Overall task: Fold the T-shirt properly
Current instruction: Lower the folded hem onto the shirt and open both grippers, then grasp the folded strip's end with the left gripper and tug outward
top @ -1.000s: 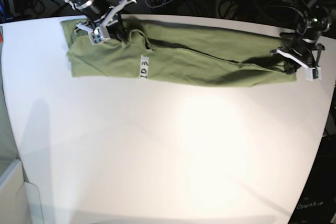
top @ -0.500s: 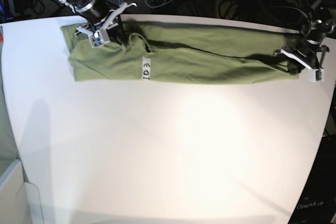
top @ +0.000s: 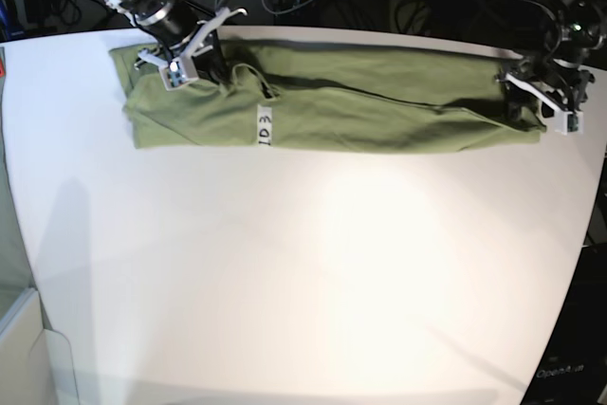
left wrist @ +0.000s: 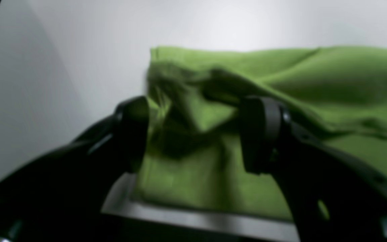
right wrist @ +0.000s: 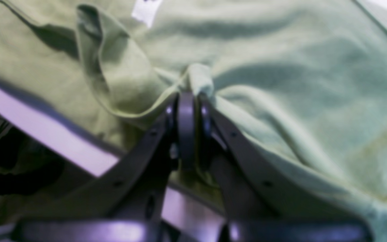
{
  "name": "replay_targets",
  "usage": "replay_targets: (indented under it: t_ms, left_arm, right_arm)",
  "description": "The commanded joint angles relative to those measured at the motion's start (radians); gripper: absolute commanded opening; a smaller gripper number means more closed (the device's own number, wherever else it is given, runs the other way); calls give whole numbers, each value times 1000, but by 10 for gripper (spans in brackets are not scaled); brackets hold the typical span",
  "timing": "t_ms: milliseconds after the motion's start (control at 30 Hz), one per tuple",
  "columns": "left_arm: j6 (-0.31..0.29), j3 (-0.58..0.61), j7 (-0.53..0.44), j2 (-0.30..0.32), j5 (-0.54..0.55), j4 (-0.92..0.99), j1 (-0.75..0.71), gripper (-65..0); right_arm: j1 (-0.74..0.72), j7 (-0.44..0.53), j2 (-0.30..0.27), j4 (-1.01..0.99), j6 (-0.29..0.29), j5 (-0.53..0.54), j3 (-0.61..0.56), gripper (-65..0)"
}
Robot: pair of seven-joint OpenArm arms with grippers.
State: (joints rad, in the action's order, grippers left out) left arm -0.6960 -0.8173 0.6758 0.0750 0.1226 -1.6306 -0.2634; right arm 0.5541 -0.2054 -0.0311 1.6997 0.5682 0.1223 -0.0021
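T-shirt [top: 332,106] is lying along the counter's [top: 303,282] far edge, soft and limp. Right tool [right wrist: 188,101] is pinching a bunched fold; left tool [left wrist: 197,134] is standing spread over the end hem, likely the best hold.

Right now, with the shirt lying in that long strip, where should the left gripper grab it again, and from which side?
Probably the bottom-hem corner of the T-shirt nearest the left gripper, coming from above and beyond that end. The cloth there lies bunched and raised between the open jaws in the left wrist view, so there is a ridge to pinch. The right gripper is already shut on a fold at the other end.
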Motion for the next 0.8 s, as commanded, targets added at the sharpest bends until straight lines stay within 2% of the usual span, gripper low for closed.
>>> replay_targets:
  t_ms: [0,300,433,567,667,767]
  left_arm:
    - [-2,-9,-18,10,10,-20,-12,-244]
    - [-2,-12,-20,6,13,-93,-90,-246]
    - [-2,-33,-18,-42,13,-150,-67,-253]
    - [-2,-44,14,-103,4,-239,-15,-351]
    - [-2,-44,120,-113,4,-290,26,-441]
    - [-2,-46,232,-105,2,-300,94,-580]
  right_arm:
    - [4,24,-3,17,3,15,1,-647]
    - [2,24,-3,15,3,15,1,-647]
    - [2,24,-3,13,3,15,1,-647]
    - [2,24,-3,13,3,15,1,-647]
    - [2,24,-3,13,3,15,1,-647]
    - [2,22,-3,12,3,15,0,-647]
